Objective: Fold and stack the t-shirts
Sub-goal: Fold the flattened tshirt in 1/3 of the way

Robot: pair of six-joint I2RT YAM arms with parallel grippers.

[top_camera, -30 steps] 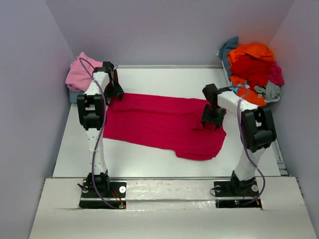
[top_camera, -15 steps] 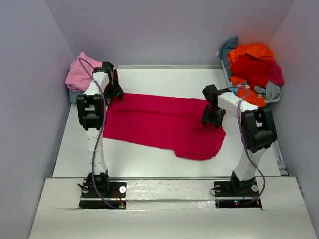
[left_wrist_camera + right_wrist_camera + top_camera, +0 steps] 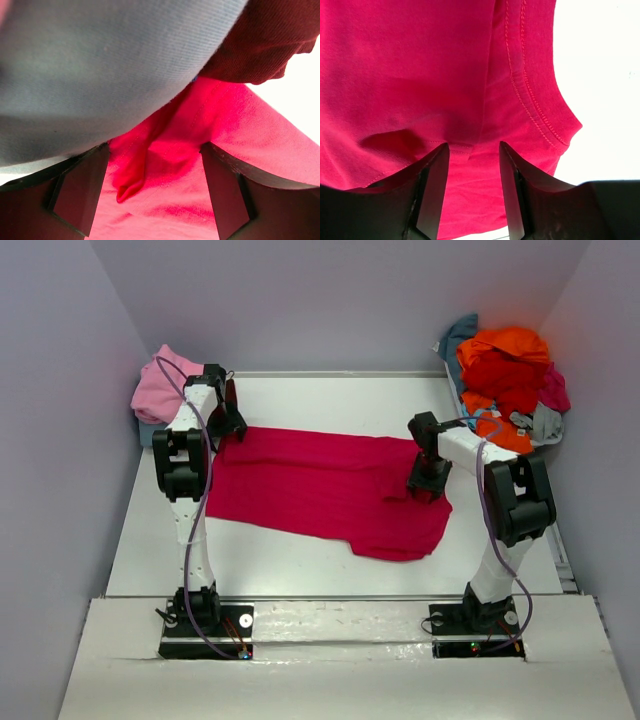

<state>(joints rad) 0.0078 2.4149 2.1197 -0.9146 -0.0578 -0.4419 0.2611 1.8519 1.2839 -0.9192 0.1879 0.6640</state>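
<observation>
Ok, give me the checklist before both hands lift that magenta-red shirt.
1. Magenta-red shirt spread on the table: ok.
2. Left hand open astride a cloth ridge at the far left corner: ok.
3. Right hand clamped on the right edge: not ok, jaws apart, cloth between.
4. Lower layer caught too: cannot tell.
5. Pink-topped stack clear of the left corner: cannot tell; blue and maroon cloth sit close.

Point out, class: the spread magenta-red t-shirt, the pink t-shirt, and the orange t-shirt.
magenta-red t-shirt (image 3: 310,485): top external view, middle of its flat body.
pink t-shirt (image 3: 158,388): top external view, bunched top, far-left corner.
orange t-shirt (image 3: 505,343): top external view, upper folds, far-right corner.
</observation>
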